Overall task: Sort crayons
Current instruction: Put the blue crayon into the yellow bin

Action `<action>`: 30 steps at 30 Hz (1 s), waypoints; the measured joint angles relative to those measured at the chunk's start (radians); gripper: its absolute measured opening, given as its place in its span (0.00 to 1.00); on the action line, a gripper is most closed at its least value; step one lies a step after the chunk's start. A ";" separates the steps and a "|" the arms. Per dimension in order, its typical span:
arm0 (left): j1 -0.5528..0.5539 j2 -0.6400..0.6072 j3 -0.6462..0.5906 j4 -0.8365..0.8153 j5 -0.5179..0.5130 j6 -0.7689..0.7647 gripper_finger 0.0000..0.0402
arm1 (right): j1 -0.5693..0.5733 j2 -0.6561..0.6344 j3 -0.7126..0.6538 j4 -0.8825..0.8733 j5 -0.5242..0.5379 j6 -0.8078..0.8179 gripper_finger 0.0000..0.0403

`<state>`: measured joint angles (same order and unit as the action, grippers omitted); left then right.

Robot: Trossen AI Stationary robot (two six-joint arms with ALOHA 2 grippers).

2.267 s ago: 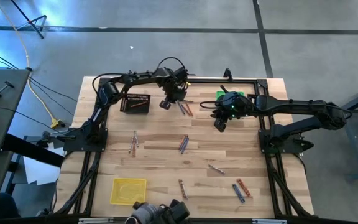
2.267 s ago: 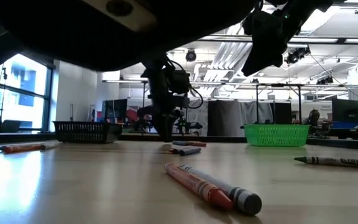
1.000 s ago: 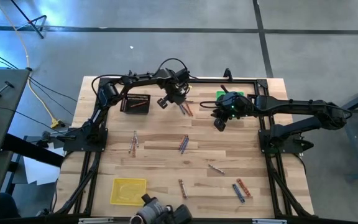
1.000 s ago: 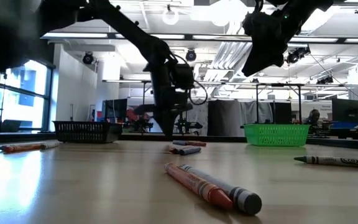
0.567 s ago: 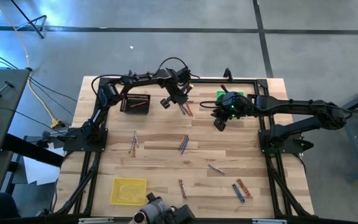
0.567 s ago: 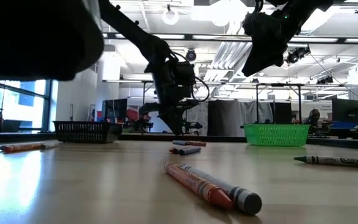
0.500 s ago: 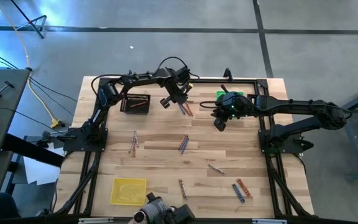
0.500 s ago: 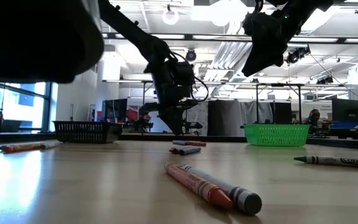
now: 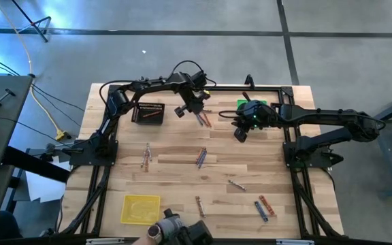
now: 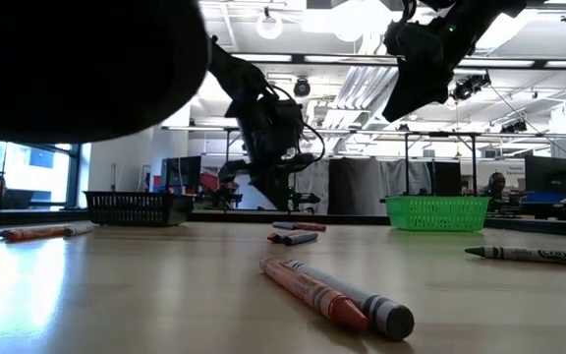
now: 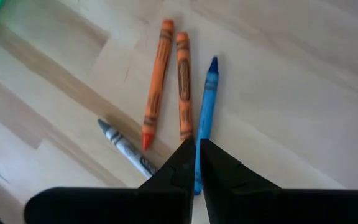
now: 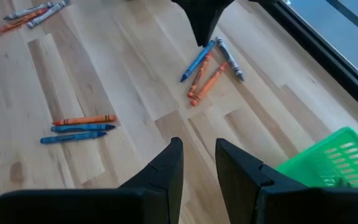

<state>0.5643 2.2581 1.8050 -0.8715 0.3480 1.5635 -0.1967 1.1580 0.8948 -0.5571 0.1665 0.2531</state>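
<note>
- Left tool (image 11: 197, 148): 2 fingers pressed together, empty, pointed down, hovering above the counter's far middle.
- Right tool (image 12: 196, 163): fingers parted, empty, raised at far right.

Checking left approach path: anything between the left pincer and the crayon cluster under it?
Nothing. The left wrist view shows the shut left pincer directly over the blue crayon.

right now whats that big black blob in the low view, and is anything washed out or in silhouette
Low view: a dark, out-of-focus shape close to the lens fills the upper left; I can't tell what it is. Bright ceiling lights backlight the arms, so they read as silhouettes, and glare brightens the table on the left. Left wrist view: the crayons are evenly lit and sharp.
</note>
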 joint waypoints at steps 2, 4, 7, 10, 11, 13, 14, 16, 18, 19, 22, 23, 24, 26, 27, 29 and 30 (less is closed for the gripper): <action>0.005 0.000 0.000 -0.001 0.023 0.000 0.03 | 0.000 0.000 0.000 0.000 0.000 0.000 0.22; 0.011 0.000 0.000 -0.005 0.046 -0.001 0.03 | 0.000 0.000 0.000 0.000 0.000 0.000 0.22; 0.019 0.001 0.000 -0.005 0.087 -0.024 0.03 | 0.000 0.000 0.000 0.000 0.000 -0.003 0.22; 0.026 0.006 0.000 -0.004 0.128 -0.043 0.03 | 0.000 0.000 0.000 0.000 0.000 -0.011 0.22; 0.030 0.008 -0.001 -0.004 0.140 -0.047 0.03 | 0.000 0.000 0.000 0.000 0.000 -0.011 0.22; 0.033 0.009 -0.002 -0.003 0.153 -0.076 0.03 | 0.000 0.000 0.000 0.000 0.001 -0.011 0.22; 0.033 0.009 -0.002 -0.001 0.153 -0.094 0.03 | 0.000 0.000 0.000 0.000 0.001 -0.011 0.22; 0.028 0.009 -0.002 -0.001 0.153 -0.137 0.03 | 0.000 0.003 0.000 0.008 0.015 -0.011 0.22; 0.023 0.004 -0.002 -0.001 0.153 -0.186 0.03 | 0.000 0.018 0.000 0.032 0.048 -0.006 0.22; 0.019 0.001 -0.002 0.001 0.153 -0.209 0.03 | 0.000 0.031 0.000 0.045 0.062 -0.002 0.22; 0.016 -0.008 -0.002 -0.003 0.161 -0.284 0.03 | 0.000 0.094 0.000 0.092 0.071 -0.019 0.22; 0.015 -0.013 -0.002 -0.002 0.164 -0.318 0.03 | 0.000 0.123 0.000 0.110 0.070 -0.028 0.22; 0.015 -0.017 -0.002 0.001 0.171 -0.351 0.02 | 0.000 0.154 0.000 0.125 0.070 -0.040 0.22; 0.017 -0.029 -0.002 -0.010 0.188 -0.402 0.01 | -0.002 0.214 0.000 0.172 0.070 -0.070 0.22; 0.017 -0.035 -0.002 -0.016 0.194 -0.411 0.00 | -0.005 0.243 0.000 0.197 0.070 -0.084 0.22; 0.024 -0.055 -0.002 -0.040 0.193 -0.418 0.00 | -0.015 0.292 0.000 0.230 0.067 -0.111 0.22; 0.028 -0.067 -0.002 -0.059 0.193 -0.425 0.00 | -0.023 0.313 0.000 0.255 0.068 -0.121 0.22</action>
<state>0.5923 2.1910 1.8034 -0.9305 0.5413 1.1389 -0.2192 1.4708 0.8944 -0.3020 0.2344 0.1316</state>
